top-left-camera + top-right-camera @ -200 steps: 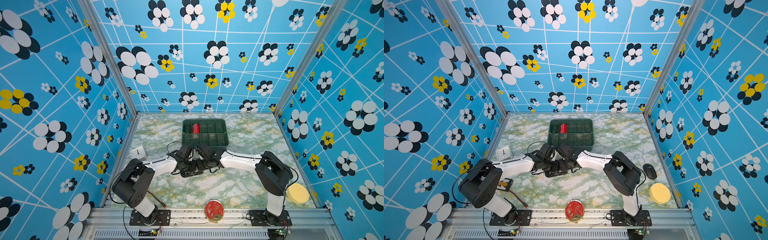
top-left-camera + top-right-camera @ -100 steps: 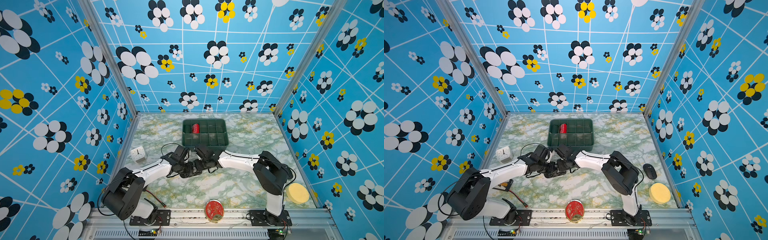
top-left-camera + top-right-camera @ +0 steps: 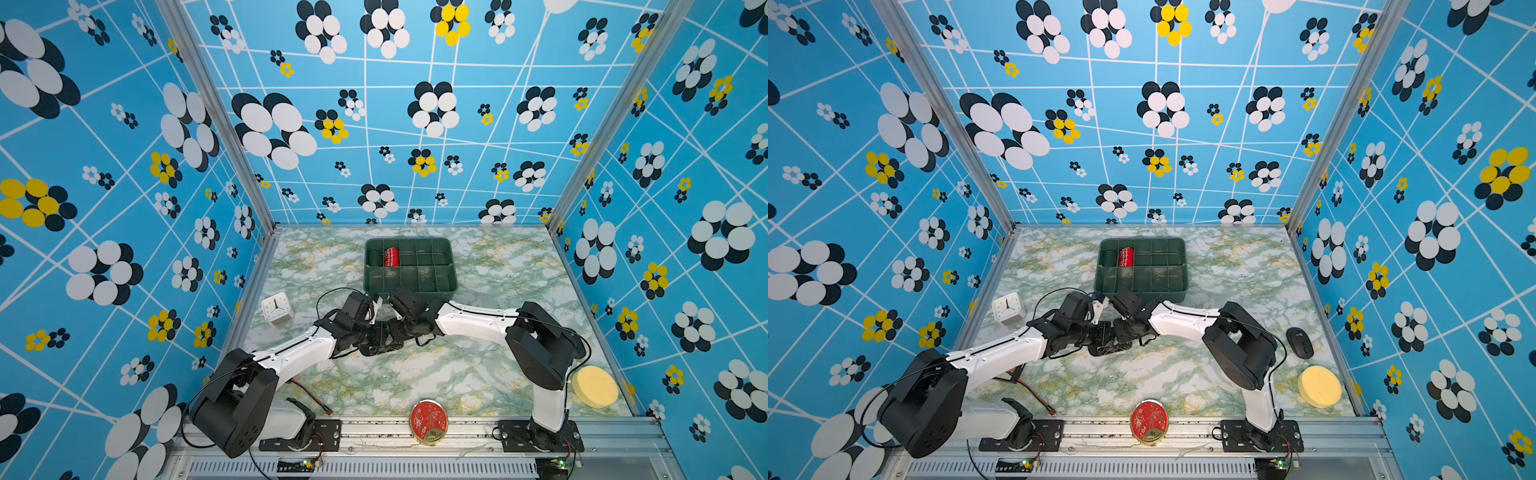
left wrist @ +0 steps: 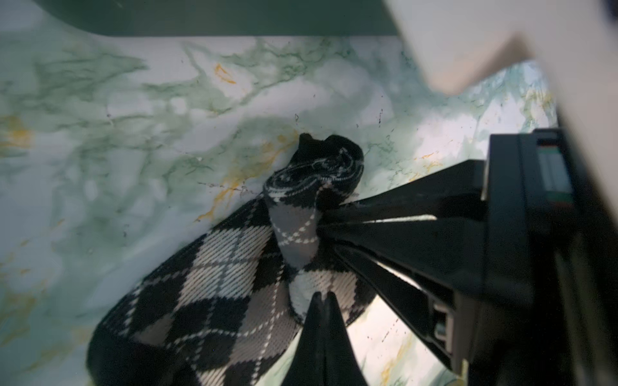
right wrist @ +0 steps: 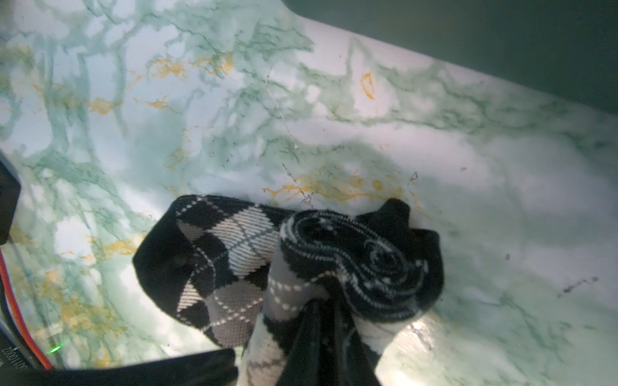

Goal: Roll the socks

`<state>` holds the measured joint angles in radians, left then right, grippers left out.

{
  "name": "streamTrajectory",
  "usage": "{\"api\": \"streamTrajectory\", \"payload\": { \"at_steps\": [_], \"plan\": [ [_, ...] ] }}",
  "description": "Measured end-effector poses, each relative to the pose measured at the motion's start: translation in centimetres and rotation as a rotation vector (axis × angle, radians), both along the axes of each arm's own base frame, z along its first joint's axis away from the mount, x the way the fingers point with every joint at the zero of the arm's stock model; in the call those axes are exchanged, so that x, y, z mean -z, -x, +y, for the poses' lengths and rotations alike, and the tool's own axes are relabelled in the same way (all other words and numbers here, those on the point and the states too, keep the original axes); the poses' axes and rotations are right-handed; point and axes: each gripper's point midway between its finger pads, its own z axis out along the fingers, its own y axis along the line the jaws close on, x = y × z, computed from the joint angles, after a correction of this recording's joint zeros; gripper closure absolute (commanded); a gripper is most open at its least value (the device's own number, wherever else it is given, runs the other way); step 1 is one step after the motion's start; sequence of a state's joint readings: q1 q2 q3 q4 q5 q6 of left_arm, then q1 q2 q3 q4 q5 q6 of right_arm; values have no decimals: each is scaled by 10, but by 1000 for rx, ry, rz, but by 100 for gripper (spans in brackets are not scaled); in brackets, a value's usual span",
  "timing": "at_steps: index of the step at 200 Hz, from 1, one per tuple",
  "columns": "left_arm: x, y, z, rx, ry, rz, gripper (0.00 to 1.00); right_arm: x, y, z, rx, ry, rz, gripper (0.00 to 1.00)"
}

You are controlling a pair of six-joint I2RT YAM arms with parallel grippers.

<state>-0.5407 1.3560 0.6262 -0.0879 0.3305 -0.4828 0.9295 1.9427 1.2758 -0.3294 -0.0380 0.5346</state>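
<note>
On table [image 4: 140,140], socks [image 4: 230,287] nipped by right tool [image 4: 329,217]

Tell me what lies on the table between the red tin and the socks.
Nothing. In both top views the marble table is bare between the red tin and the socks.

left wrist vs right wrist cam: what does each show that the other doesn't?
Left wrist only: the right gripper seen side-on, clamped on the rolled part of the socks; the left gripper, tips shut empty above the socks.
Right wrist only: the roll's spiral end face-on, a red cable.
Both: the argyle socks partly rolled on the marble table, and the green tray edge.
</note>
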Motion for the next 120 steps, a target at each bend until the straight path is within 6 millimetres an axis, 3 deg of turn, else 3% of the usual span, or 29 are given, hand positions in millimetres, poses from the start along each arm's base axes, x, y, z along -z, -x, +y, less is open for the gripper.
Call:
{"api": "streamTrajectory", "payload": {
  "at_steps": [120],
  "plan": [
    [10, -8, -11, 10, 34, 9, 98, 2, 0, 2, 14, -28, 3, 87]
  ]
}}
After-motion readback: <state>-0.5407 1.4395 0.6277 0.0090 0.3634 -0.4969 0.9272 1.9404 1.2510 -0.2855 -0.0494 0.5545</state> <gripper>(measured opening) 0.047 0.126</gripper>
